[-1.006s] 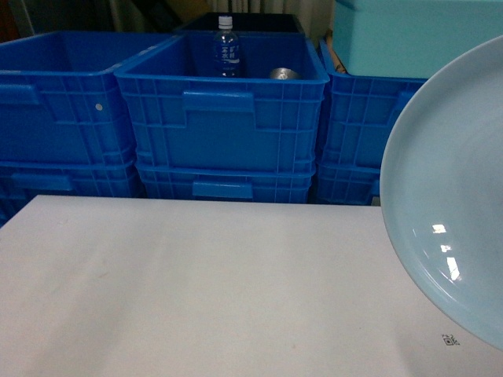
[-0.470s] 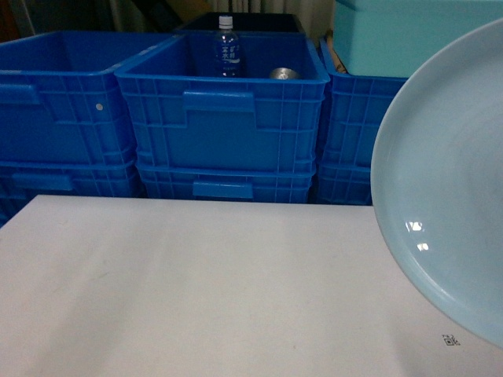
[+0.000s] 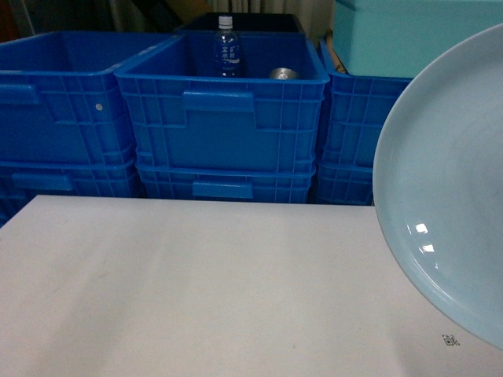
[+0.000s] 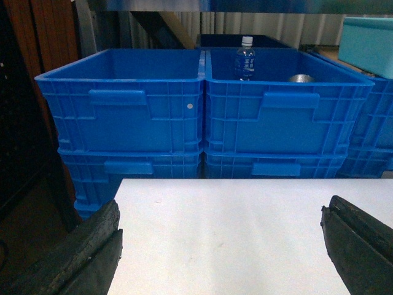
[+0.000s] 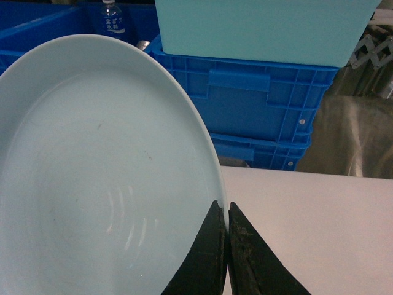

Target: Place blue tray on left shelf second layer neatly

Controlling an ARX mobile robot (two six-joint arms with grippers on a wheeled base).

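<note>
The blue tray [image 3: 452, 188], a pale sky-blue shallow oval dish, hangs tilted above the right side of the white table [image 3: 196, 290]. Its face fills the left of the right wrist view [image 5: 98, 178]. My right gripper [image 5: 226, 206] is shut on the tray's rim, one finger on each side of the edge. In the head view that gripper is out of frame. My left gripper [image 4: 221, 246] is open above the table's near left part, with nothing between its fingers [image 4: 92, 252]. The left shelf is only partly in view.
Stacked dark-blue ribbed crates [image 3: 224, 118] stand behind the table's far edge. One holds a water bottle [image 3: 226, 47] and a metal can [image 3: 284, 74]. A turquoise box [image 3: 409, 35] sits on the right-hand crates. Dark furniture [image 4: 24, 123] borders the left.
The tray shifted left and tipped a little between the earliest frame and half a second ago, then eased back slightly right. Nothing else moved.
</note>
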